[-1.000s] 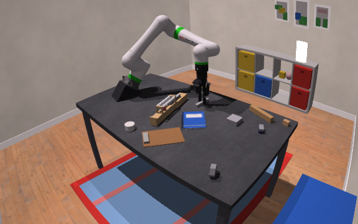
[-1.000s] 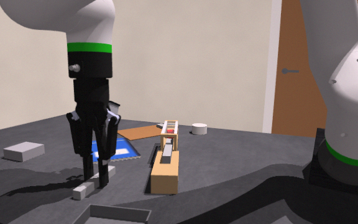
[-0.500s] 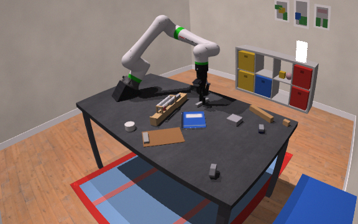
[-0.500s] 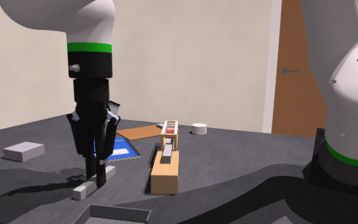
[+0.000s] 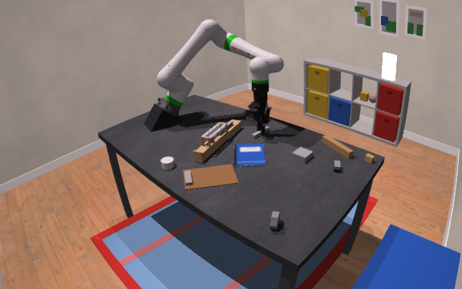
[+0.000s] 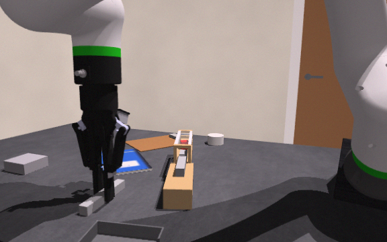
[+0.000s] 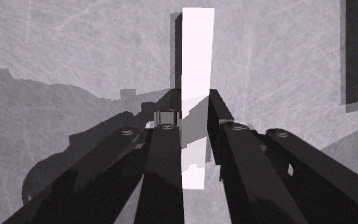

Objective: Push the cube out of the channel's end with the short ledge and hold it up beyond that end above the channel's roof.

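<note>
The wooden channel (image 5: 220,139) (image 6: 178,188) lies on the black table (image 5: 315,201). The small red cube (image 5: 212,140) (image 6: 184,142) sits inside it, near its open-framed end. A thin white stick (image 5: 257,133) (image 6: 87,206) (image 7: 197,60) lies flat on the table to the right of the channel. My gripper (image 5: 264,130) (image 6: 103,196) (image 7: 193,105) points straight down at table level. Its fingers are shut on the stick, one on each long side, near the middle of it. The gripper is outside the channel.
A blue book (image 5: 249,154) (image 6: 131,165) lies just in front of the gripper. A cardboard sheet (image 5: 215,176), a white cylinder (image 5: 168,162) (image 6: 215,138), a grey block (image 5: 302,154) (image 6: 25,163), a wooden bar (image 5: 337,146) and small blocks are spread over the table. A grey tray (image 6: 126,232) lies nearby.
</note>
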You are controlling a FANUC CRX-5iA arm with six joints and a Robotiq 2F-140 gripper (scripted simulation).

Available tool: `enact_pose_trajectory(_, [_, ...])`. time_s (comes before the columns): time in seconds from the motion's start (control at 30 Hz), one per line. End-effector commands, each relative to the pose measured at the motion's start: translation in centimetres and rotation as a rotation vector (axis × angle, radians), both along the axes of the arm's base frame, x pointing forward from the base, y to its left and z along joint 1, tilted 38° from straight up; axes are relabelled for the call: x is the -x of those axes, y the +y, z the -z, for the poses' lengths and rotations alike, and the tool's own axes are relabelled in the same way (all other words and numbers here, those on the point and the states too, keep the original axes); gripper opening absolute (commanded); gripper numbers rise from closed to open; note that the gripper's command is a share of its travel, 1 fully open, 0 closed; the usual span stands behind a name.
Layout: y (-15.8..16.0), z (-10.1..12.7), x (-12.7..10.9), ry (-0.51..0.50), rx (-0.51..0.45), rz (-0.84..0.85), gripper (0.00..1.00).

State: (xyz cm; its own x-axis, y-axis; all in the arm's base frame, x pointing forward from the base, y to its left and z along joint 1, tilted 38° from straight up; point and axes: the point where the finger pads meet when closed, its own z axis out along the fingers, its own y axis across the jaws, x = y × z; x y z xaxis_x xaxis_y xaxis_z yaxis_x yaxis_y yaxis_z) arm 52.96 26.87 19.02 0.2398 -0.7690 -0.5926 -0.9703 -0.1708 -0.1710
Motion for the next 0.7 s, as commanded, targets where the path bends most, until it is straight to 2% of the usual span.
enact_pose_trajectory(0.0, [-0.1, -0.1, -0.1, -0.002, 0.000, 0.001, 0.10])
enact_pose_trajectory(0.37, [-0.3, -0.4, 0.0, -0.002, 0.000, 0.001, 0.10])
enact_pose_trajectory(0.47, [-1.6, -2.0, 0.0, -0.002, 0.000, 0.001, 0.10])
enact_pose_trajectory(0.67, [-5.6, -7.2, 0.2, -0.002, 0.000, 0.001, 0.10])
